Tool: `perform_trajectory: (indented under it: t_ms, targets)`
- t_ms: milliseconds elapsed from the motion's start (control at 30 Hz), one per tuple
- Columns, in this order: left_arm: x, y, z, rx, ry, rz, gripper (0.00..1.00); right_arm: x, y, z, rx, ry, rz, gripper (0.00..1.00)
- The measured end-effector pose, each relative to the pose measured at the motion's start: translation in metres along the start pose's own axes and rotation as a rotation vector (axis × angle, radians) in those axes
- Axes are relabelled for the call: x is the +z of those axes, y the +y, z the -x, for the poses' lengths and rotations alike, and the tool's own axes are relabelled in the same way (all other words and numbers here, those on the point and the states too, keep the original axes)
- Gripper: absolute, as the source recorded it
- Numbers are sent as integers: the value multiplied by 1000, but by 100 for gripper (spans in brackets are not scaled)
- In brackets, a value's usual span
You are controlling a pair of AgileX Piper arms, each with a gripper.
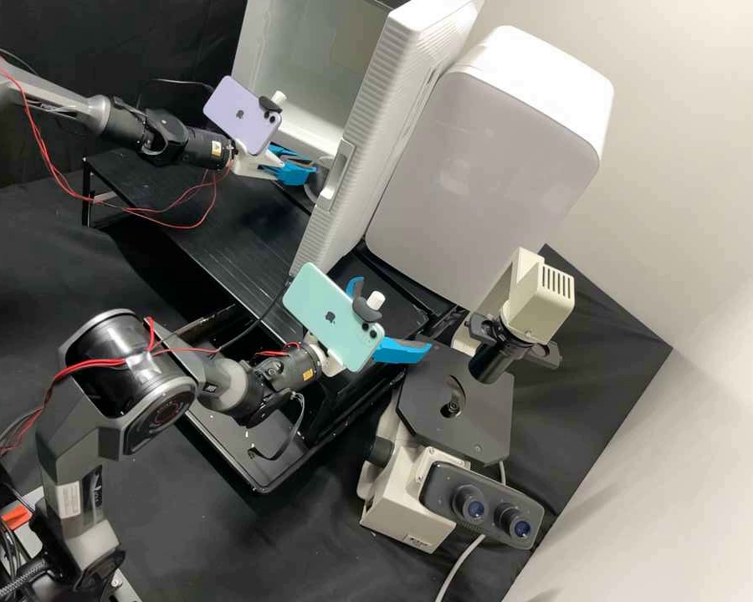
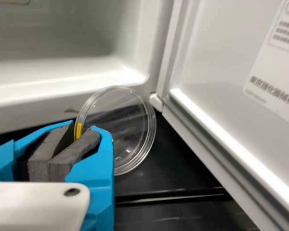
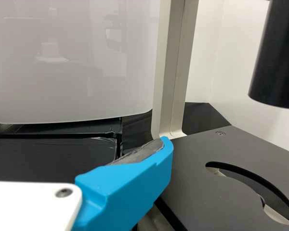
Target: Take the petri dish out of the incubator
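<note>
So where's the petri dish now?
Left wrist view: the petri dish is pinched at its rim by the left end effector, before the open incubator.

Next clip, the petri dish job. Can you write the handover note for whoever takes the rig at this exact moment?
Left gripper: shut on the petri dish, pinching its rim; the dish is tilted.
Right gripper: at the edge of the microscope stage, away from the dish.
Dish: just outside the incubator chamber, in front of its sill, beside the open door.
Done: dish gripped and out of the chamber.
Left: probably carry it clear of the door and set it down.
</note>
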Motion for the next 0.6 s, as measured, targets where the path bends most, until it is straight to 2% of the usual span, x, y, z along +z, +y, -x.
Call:
perform_trajectory:
  t_ms: [67, 233, 600]
  targets:
    - [-2, -1, 3, -5, 7, 14, 0, 0, 0, 0, 0, 0, 0, 100]
    - [-6, -4, 15, -19, 16, 10, 0, 0, 0, 0, 0, 0, 0, 100]
    - [-7, -8, 18, -45, 2, 8, 0, 0, 0, 0, 0, 0, 0, 100]
